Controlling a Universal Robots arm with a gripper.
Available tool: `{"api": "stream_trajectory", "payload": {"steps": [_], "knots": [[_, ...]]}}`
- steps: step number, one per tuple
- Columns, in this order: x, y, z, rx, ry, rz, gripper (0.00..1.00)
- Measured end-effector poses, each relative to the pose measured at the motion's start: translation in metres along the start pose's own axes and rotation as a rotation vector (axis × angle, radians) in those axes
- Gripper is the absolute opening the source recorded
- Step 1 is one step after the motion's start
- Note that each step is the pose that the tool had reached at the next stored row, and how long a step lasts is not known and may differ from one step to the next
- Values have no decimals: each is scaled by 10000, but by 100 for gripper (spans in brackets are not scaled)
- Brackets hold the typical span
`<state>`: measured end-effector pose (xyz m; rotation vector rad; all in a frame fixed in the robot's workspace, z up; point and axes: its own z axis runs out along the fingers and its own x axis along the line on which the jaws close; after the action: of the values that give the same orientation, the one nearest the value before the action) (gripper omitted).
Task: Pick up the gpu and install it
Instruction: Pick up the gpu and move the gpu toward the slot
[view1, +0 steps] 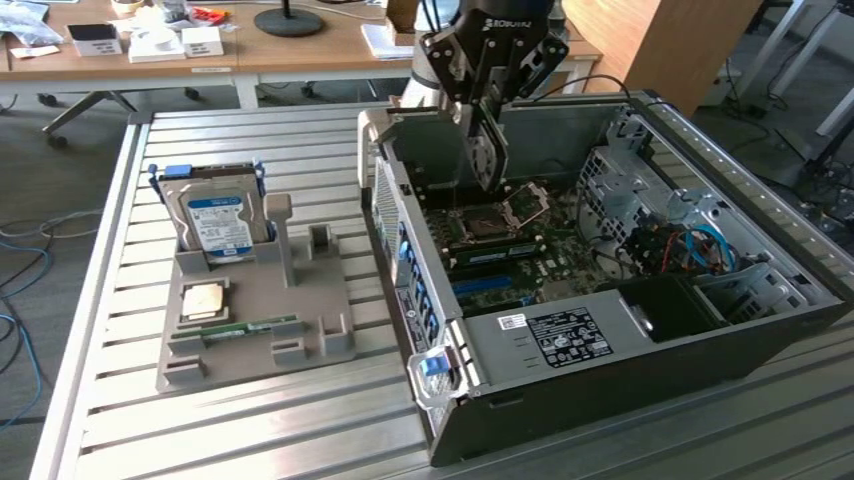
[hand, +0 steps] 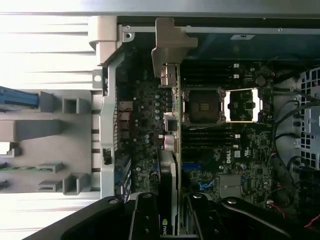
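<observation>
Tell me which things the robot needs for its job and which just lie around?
For the job: gripper, holding the gpu; open computer case; motherboard.
Just lying about: hard drive, RAM stick, square chip, all in the grey holder.

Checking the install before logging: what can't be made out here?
- Slot beneath the thin greenish gpu card with silvery end bracket: wrist view, hidden by the card's own edge.
- Print on the slim green memory stick: exterior view, too small.
</observation>
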<state>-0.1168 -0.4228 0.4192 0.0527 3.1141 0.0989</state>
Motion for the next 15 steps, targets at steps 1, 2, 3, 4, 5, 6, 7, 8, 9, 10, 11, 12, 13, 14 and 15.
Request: {"api": "stream_trajectory", "payload": {"steps": [1,2,3,4,5,6,7,8,9,10,11,12,13,14,15], "knots": [[-27,1,1,-1,0,1,27],[-55,2,2,-1,0,1,27],[-82,3,2,-1,0,0,27],[-111,5,3,-1,0,0,27],[-138,5,4,-2,0,0,27],[-166,7,4,-1,0,0,27],[-192,8,5,-2,0,1,27],[-220,9,6,-3,0,0,27],[-247,10,6,-2,1,0,27],[-275,11,7,-2,0,0,27],[-302,12,8,-2,1,0,27],[-330,13,9,-2,0,1,27],[-356,15,9,-2,0,1,27],[-382,16,10,-2,0,1,27],[-409,17,11,-3,0,0,27]]}}
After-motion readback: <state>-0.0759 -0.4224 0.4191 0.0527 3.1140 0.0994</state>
